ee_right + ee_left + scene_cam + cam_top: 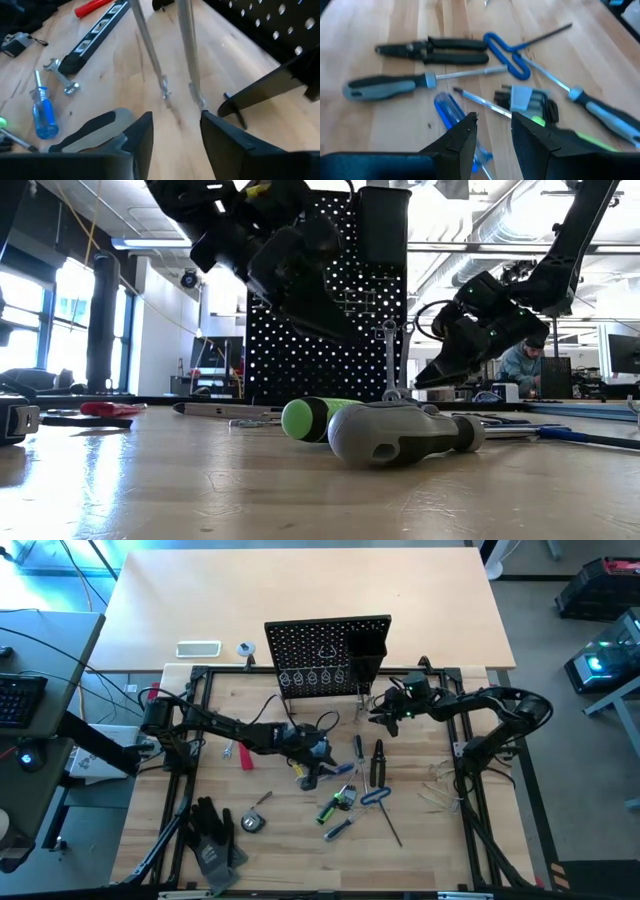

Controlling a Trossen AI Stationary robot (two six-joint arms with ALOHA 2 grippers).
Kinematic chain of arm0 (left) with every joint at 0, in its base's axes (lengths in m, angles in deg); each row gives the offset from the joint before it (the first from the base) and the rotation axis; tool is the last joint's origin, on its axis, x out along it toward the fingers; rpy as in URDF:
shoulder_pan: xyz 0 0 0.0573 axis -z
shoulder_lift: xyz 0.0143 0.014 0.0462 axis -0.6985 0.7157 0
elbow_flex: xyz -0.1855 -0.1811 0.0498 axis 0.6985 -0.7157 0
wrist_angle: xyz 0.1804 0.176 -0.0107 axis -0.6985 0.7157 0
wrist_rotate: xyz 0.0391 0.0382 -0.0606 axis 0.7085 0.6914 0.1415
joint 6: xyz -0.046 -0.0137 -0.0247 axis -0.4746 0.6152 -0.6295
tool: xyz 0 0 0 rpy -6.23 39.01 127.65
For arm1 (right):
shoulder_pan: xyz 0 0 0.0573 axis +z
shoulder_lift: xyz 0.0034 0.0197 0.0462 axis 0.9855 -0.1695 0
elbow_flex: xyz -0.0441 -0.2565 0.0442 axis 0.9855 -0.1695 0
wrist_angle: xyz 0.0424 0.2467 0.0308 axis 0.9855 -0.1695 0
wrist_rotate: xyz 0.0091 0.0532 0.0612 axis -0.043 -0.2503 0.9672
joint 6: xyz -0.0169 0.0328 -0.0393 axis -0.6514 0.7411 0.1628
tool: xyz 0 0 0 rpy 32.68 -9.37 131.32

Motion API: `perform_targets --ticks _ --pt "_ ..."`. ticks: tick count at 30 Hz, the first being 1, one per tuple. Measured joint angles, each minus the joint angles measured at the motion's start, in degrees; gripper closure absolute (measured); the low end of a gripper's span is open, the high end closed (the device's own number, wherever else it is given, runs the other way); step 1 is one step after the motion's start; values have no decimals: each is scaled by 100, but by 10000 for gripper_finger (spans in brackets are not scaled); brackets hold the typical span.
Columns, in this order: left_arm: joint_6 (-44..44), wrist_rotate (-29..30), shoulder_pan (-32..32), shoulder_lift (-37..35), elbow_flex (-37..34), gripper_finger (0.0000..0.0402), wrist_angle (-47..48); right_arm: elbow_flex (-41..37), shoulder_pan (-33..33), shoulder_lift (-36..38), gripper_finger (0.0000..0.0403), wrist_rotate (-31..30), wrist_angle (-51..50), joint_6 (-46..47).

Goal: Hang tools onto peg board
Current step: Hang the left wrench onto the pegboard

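From above, the left arm reaches from the table's left edge toward the middle, its left gripper (318, 762) low over a scatter of tools. The right arm bends in from the right, its right gripper (383, 712) just in front of the peg board (327, 653), which stands upright at the back of the wooden table (270, 860). Black pliers (378, 762) and a blue-handled hex key (376, 796) lie between the arms. Black gloves (212, 835) lie near the front left.

At table height, a green-handled screwdriver (312, 418) and a grey-handled screwdriver (400, 432) lie in the foreground. Two silver wrenches (393, 360) hang from the peg board's lower part, the right gripper (437, 372) just beside them, tilted down.

The left wrist camera shows the left gripper (492, 131) with fingers apart, holding nothing, above a blue-handled screwdriver (449, 111); the pliers (432, 50) and hex key (507, 55) lie beyond.

The right wrist camera shows the right gripper (176, 130) with fingers apart and empty, the two wrenches' (187, 50) lower ends hanging above the wood just ahead of it.
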Motion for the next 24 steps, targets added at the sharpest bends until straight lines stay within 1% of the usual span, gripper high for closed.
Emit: perform_targets --ticks 5,7,12,16,21,24 --pt "47 33 65 -42 0 287 232 -2 129 77 229 21 -261 14" --pt "139 215 113 -138 0 287 354 -2 179 218 228 20 -350 23" --pt "504 982 256 -603 0 287 941 -4 287 786 228 -97 -571 78" --pt "600 1686 338 -1034 0 287 1812 -2 341 1376 229 -221 -887 159" --pt "298 2422 403 -1410 -1 287 2990 -2 489 2090 229 -233 -1355 205" --pt "28 2830 436 -1587 -126 287 3443 -2 632 2508 229 -352 -1683 207"
